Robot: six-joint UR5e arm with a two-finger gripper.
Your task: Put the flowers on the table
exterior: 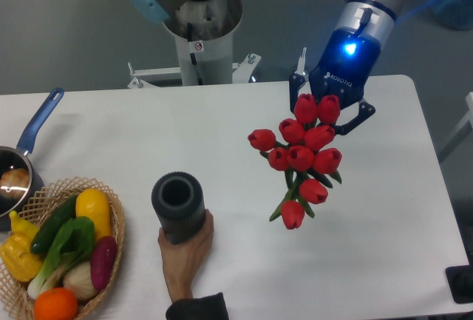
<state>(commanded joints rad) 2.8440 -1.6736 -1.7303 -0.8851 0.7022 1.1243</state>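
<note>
Ten glossy red flowers (301,159) hang above the matte table (384,246), stems pinched by fingers (362,117).

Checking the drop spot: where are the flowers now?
Right of centre, the flowers hang from the hand above the table, right of the grey vase.

Flowers (301,156) hang over the table (384,246), right of the vase (178,206).
</note>
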